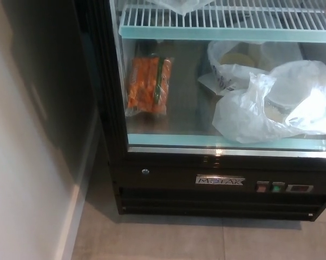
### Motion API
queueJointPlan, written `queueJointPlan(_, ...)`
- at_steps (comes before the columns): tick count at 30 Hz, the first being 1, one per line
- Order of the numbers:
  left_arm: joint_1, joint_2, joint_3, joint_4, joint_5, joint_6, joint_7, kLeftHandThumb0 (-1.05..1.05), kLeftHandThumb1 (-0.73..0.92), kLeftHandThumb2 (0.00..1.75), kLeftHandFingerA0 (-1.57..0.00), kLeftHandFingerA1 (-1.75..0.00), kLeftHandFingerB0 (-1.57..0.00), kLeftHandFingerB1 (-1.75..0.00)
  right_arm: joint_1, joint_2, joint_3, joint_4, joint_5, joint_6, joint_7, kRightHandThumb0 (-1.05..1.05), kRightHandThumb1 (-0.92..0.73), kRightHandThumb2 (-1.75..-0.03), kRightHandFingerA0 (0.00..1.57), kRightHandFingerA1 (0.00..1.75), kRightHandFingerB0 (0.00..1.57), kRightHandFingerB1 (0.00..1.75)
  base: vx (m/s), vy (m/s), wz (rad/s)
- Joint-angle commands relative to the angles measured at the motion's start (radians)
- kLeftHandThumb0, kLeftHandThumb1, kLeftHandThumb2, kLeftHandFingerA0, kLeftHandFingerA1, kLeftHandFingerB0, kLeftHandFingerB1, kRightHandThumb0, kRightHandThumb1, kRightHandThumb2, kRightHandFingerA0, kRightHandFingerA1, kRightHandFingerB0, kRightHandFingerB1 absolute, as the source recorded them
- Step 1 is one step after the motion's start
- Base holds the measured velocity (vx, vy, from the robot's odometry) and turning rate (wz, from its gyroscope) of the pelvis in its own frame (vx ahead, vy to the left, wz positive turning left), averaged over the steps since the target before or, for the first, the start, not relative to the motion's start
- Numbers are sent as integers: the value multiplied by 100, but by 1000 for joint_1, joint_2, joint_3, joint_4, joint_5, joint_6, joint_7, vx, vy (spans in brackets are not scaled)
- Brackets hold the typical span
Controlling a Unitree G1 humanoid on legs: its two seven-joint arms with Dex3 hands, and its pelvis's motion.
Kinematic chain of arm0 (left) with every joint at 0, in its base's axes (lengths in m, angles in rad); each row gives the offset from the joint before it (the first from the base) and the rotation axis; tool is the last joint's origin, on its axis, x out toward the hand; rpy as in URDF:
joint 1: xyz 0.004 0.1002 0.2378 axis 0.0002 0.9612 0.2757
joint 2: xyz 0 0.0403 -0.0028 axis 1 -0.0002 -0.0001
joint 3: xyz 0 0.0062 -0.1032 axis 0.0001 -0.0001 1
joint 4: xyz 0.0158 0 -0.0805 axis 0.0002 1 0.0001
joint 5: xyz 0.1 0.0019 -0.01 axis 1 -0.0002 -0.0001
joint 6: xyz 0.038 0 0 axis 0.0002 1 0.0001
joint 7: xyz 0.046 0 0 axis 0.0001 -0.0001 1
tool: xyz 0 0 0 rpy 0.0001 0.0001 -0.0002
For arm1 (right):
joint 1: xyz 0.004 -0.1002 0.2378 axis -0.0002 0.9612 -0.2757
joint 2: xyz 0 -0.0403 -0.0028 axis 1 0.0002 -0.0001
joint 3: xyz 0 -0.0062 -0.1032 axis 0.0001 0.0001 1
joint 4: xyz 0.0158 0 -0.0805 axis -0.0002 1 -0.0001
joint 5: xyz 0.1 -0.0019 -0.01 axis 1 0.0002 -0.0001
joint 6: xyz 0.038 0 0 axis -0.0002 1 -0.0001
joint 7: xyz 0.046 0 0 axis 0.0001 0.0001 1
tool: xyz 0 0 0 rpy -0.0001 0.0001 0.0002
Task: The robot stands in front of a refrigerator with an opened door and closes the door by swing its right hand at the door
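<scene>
Glossy black refrigerator (168,181) base — crinkled thin plastic bags (271,105), white wire shelf (222,19).

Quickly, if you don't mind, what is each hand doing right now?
Left hand: not in view, so it cannot be told.
Right hand: not in view either.

carrots (149,85), bags (271,105) on shelf (174,120)
</scene>
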Motion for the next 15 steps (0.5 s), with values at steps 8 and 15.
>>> queueJointPlan(8,-5,17,-3,10,7,16,-17,-58,87,66,-34,-33,-25,-30,-12,-11,-18,55,93,50,71,-49,-73,-63,51,42,49,37,0,0,0)
queueJointPlan(15,-12,17,-11,15,16,24,-6,-58,87,67,-35,-34,-26,-30,-6,-12,-13,52,103,44,79,-49,-72,-62,51,42,51,38,0,0,0)
